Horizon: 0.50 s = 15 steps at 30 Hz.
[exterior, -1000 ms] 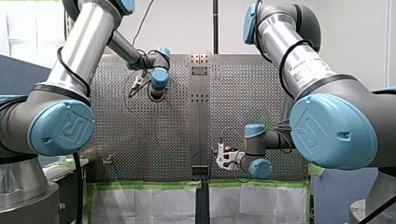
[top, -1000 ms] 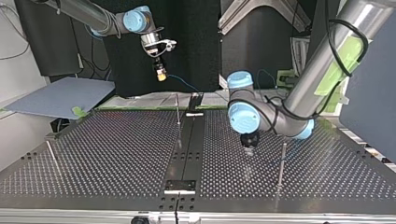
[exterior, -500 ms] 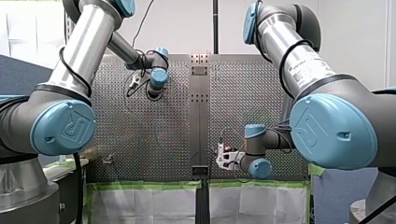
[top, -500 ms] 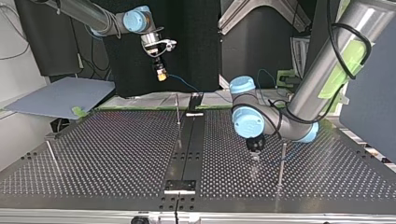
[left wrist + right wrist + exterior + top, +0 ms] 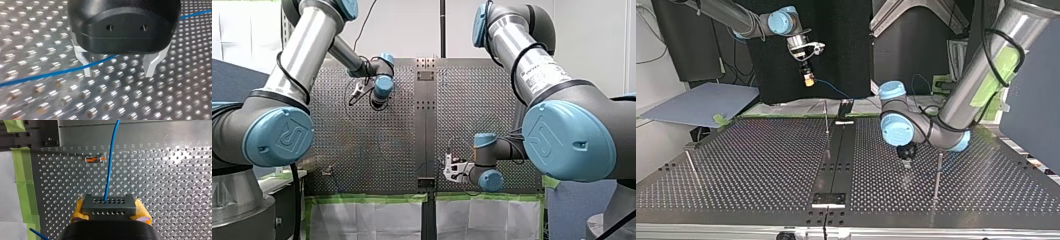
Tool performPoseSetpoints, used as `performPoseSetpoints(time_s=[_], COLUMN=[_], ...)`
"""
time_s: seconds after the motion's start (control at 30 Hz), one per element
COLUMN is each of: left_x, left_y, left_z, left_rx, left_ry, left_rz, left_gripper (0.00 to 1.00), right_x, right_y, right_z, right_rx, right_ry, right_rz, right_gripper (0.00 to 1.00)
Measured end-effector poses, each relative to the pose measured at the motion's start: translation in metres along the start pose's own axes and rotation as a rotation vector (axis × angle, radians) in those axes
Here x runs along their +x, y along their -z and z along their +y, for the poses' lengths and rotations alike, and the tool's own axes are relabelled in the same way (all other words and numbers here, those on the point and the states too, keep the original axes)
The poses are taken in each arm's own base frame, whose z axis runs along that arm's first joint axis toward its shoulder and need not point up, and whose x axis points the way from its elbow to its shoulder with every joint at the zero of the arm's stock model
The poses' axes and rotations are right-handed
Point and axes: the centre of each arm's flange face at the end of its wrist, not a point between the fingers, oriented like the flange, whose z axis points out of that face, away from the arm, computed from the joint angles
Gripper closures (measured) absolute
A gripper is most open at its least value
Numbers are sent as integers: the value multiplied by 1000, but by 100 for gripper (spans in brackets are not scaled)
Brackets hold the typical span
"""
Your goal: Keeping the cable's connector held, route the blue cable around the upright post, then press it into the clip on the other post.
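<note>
Room lies open across most of the perforated table in the top view. Three thin upright posts stand well apart on it: the left post near the left edge, the middle post at the far end of the dark centre rail, and the right post. My left claw hangs just above the table, near the right post on its left side and not touching it, well in from every table edge. In the left wrist view its two metal fingers stand wide apart with nothing gripped. The blue cable runs across just over the holes, crosses one finger and passes up behind the black claw body.

My right claw is held high over the table's far edge. Its yellow pads are closed on the grey connector, a block with two rows of small holes, and the cable rises straight out of it. Ahead of the claw a small orange-and-metal fitting sits on the table, and green tape lines the table's edge.

Small numbers are printed in a row along the hole field; 20 and 21 can be made out. Blue joint caps in the front view bear a UR mark, and the label on my right arm is too small to read
</note>
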Motion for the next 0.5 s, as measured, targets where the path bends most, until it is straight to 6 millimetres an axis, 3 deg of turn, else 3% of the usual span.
performPoseSetpoints(time_s=[0.27,0.5], left_x=[32,44], left_y=[-6,-9], left_z=[-29,-36], left_rx=[-3,-11], left_ry=[-82,-112], left_rz=[72,104], left_gripper=[1,1], right_x=[0,0], right_y=[0,0], right_z=[0,0], right_rx=[0,-1], right_ry=[1,1], right_rz=[-3,0], right_gripper=[100,100])
